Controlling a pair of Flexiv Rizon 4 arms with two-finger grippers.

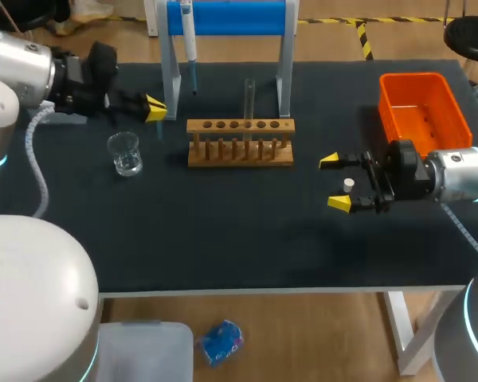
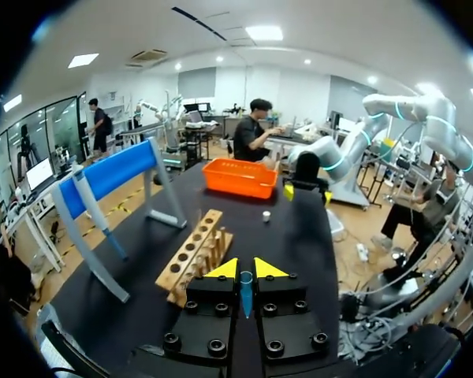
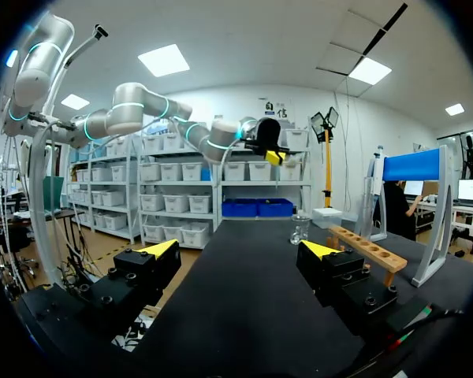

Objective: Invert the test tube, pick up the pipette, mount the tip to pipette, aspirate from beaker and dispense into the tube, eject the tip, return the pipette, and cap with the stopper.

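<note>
1. Your clear glass test tube (image 1: 249, 97) stands upright, mouth up, in a hole near the middle of the wooden test-tube rack (image 1: 240, 151).
2. Just behind the rack, the white and blue pipette (image 1: 189, 36) hangs on the blue-topped stand (image 1: 227, 17), point down.
3. Your left gripper (image 1: 155, 109) hovers beside the stand's left leg, and its yellow fingers are pressed together on a small blue pipette tip (image 2: 246, 293). The left wrist view shows that tip pinched right between them.
4. The small clear glass beaker (image 1: 125, 153) sits on the black table (image 1: 223, 231) left of the rack, near that gripper.
5. Over on the right of the rack, your right gripper (image 1: 334, 182) has its fingers spread wide. The small white stopper (image 1: 349, 185) lies between them, and in the head view neither finger touches it.
6. The orange plastic bin (image 1: 425, 111) sits behind the right gripper, at the table's far right.
</note>
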